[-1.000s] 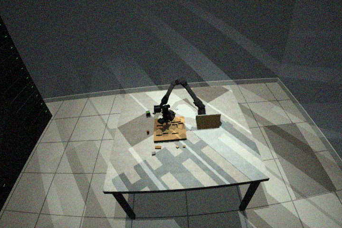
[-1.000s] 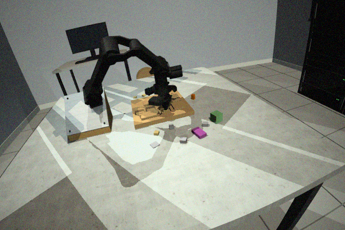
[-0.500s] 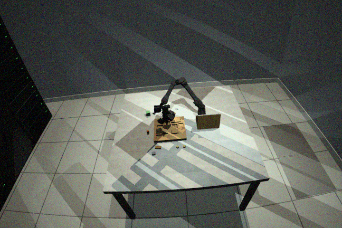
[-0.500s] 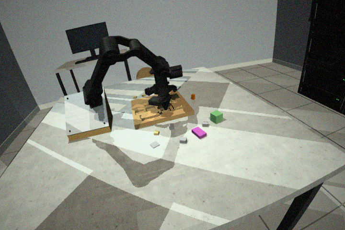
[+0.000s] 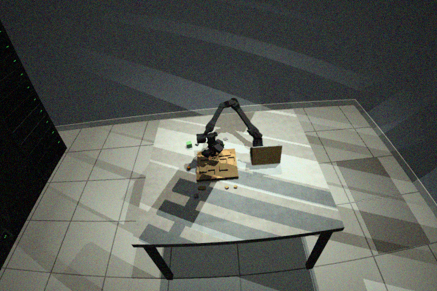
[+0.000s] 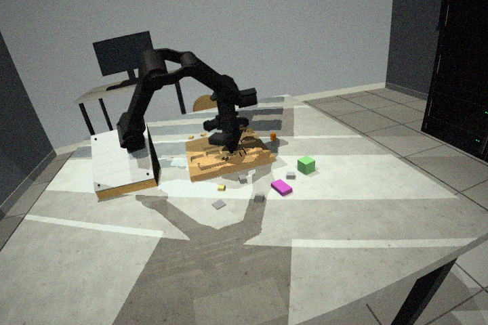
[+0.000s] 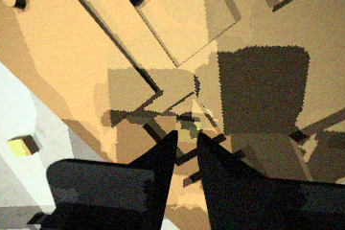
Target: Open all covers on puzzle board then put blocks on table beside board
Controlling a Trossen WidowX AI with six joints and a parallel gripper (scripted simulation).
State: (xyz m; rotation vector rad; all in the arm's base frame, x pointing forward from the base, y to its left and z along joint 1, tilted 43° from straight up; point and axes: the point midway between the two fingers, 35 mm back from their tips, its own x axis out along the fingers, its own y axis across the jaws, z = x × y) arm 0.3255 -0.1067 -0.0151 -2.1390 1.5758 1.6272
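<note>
The wooden puzzle board (image 5: 226,175) (image 6: 213,173) (image 7: 48,48) lies flat, with slots and cover outlines on its top. My gripper (image 6: 232,152) (image 7: 187,136) points down at the board, its fingers a little apart and nothing held. In the wrist view a small pale yellow-green patch (image 7: 189,126) shows just beyond the tips, in or on the board; whether it is a block is unclear. Shadows and the hand hide part of the board, and I cannot tell each cover's state. Off the board lie a green cube (image 5: 189,144) (image 6: 306,164), a magenta block (image 6: 281,187) and a yellow block (image 6: 221,187) (image 7: 18,146).
An orange piece (image 5: 188,168) (image 6: 273,136) stands beside the board. Small grey blocks (image 6: 290,175) (image 6: 259,198) and a flat grey plate (image 6: 219,204) lie on the arm's side. Yellow pieces (image 5: 226,187) (image 5: 235,187) and a brown piece (image 5: 201,187) lie across the board. A white-topped box (image 5: 266,155) (image 6: 121,164) stands under the arm base.
</note>
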